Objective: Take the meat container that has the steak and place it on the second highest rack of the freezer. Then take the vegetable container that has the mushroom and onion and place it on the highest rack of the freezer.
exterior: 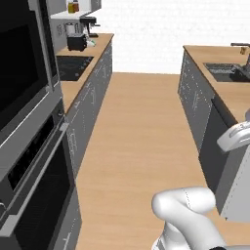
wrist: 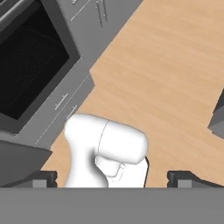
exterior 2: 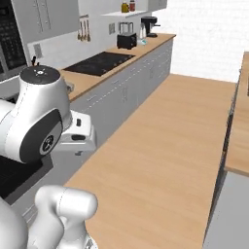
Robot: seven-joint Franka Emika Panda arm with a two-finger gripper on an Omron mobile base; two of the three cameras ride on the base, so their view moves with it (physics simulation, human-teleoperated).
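Two dark fingertips [wrist: 41, 178] of the end effector [wrist: 114, 179] rise far apart at the bottom of the hand view, so its jaws stand wide open with nothing between them. It looks down on the wooden floor [wrist: 175, 74] and on the wall oven [wrist: 30, 65], whose dark glass door sits in a grey cabinet front. In the left base view the oven [exterior: 34, 185] fills the left edge, with a long bar handle across its door, and beyond it a wood-topped surface [exterior: 73, 88] carries a black cooktop [exterior: 72, 67], a dark toaster [exterior: 76, 42] and a coffee machine [exterior: 89, 24]. Across the aisle a second surface [exterior: 229, 93] holds a sink [exterior: 225, 72] with a faucet. In the right base view the arm's round white joint [exterior 2: 36, 116] stands at the left, with the cooktop [exterior 2: 99, 62], toaster [exterior 2: 126, 41] and coffee machine [exterior 2: 148, 25] along the surface behind it. I cannot tell where the freezer, the steak, the mushroom or the onion are from these views.
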